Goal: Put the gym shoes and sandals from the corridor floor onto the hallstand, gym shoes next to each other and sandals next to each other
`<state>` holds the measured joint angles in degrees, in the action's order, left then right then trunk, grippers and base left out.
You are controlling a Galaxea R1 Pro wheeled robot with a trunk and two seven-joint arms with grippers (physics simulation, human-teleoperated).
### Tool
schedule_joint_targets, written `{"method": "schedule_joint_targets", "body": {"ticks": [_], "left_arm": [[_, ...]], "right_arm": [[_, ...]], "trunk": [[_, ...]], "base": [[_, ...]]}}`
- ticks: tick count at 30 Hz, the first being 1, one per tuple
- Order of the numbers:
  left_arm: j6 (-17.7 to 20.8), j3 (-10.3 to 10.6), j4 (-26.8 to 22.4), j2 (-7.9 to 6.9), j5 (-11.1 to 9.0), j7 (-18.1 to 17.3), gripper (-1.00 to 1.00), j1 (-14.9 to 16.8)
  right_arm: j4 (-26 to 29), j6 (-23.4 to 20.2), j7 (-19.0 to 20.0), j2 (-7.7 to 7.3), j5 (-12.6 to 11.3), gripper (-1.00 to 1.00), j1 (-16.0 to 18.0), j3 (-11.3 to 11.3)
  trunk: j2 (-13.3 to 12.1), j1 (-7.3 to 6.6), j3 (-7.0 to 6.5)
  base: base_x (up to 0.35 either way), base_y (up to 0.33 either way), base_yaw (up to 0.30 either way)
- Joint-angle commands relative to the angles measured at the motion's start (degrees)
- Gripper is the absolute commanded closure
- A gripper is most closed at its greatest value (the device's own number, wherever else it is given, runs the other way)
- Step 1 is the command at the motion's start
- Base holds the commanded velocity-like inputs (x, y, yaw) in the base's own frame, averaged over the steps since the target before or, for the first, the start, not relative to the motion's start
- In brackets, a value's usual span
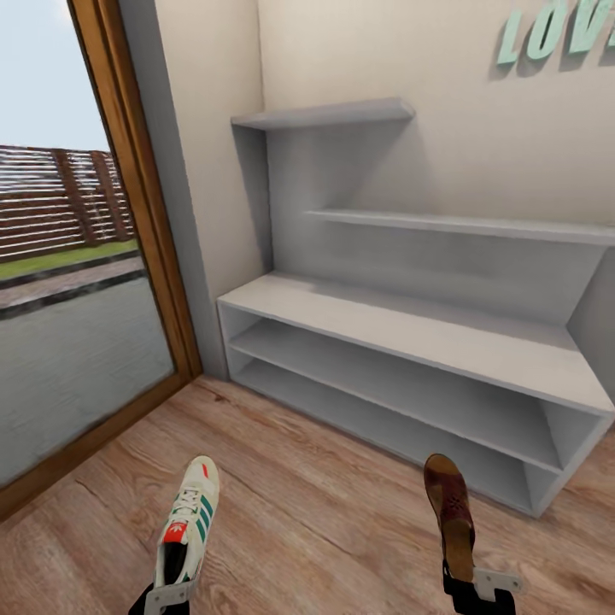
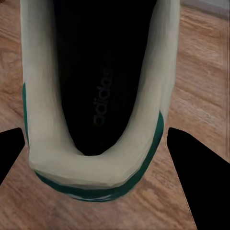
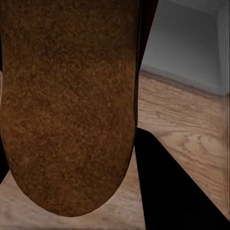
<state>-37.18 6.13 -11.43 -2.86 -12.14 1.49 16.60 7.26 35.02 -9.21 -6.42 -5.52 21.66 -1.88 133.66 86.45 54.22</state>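
Note:
A white gym shoe [image 1: 190, 521] with green stripes is held at its heel by my left gripper [image 1: 171, 591], toe pointing toward the hallstand [image 1: 410, 329]. The left wrist view looks into the same gym shoe [image 2: 96, 96], with the dark fingers [image 2: 196, 172] at both sides of its heel. My right gripper [image 1: 472, 588] is shut on the heel end of a brown sandal [image 1: 451, 512], also pointing forward. In the right wrist view the sandal [image 3: 67, 105] shows its tan-brown footbed. Both shoes hang above the corridor floor [image 1: 325, 521]. The hallstand's shelves are bare.
A wood-framed glass door [image 1: 77, 282] fills the left side, with a fence and lawn outside. Teal wall letters [image 1: 555, 34] hang at the top right. Open plank floor lies between me and the rack.

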Motion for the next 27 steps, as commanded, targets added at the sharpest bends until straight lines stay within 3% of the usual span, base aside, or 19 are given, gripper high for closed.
{"method": "schedule_joint_targets", "body": {"ticks": [1,27], "left_arm": [[-0.17,0.47,0.01,-0.04,-0.43,0.09,1.0,0.02],[-0.17,0.46,0.0,-0.04,-0.43,0.09,1.0,0.02]], "right_arm": [[-0.05,0.22,0.16,0.0,-0.78,1.0,0.05,-0.23],[-0.07,0.22,0.16,0.0,-0.78,1.0,0.05,-0.23]], "trunk": [[0.02,-0.01,0.05],[0.02,-0.01,0.05]], "base": [[0.0,0.027,-0.264],[0.0,0.007,-0.264]]}}
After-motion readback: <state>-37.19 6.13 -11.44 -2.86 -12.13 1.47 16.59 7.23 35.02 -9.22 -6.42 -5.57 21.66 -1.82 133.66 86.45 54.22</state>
